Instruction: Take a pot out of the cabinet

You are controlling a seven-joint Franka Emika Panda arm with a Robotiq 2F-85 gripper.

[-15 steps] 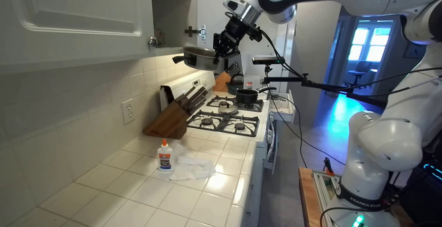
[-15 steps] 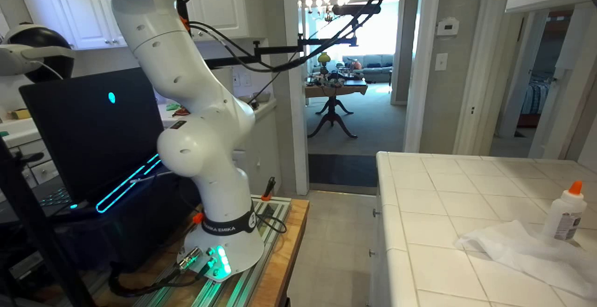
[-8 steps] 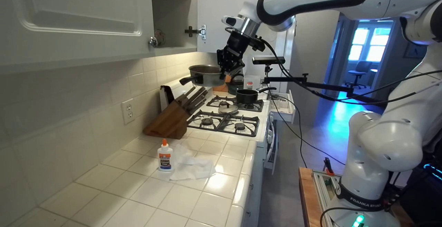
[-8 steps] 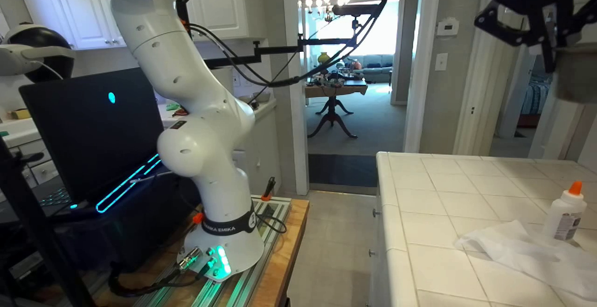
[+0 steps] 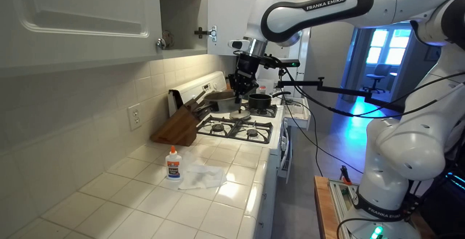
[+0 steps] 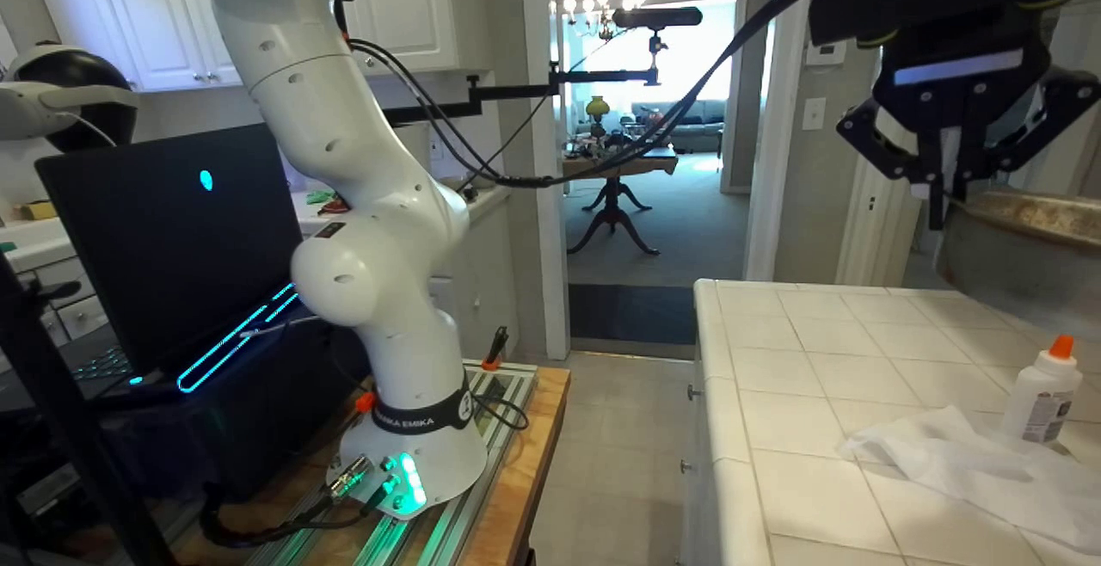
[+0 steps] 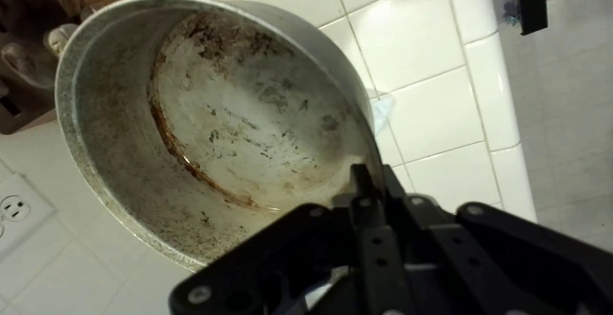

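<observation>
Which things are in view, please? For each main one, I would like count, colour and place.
counter: 1, white-tiled, in both exterior views
cabinet: 1, white, above the counter, one door open
pot: 1, grey, held over the counter
stove: 1, white, beside the counter
saucepan: 1, black, on the stove
lid: 1, silver, on the stove
knife block: 1 clearly visible, brown, near the stove
glue bottle: 1, white, orange cap, on the counter
crumpled sheet: 1, white, beside the glue bottle
laptop: 1, black, across from the counter
background cabinet doors: several, white, beyond the laptop
robot arm: 1, mostly white, facing the counter
pincer: 1, black, closed on the pot's rim
</observation>
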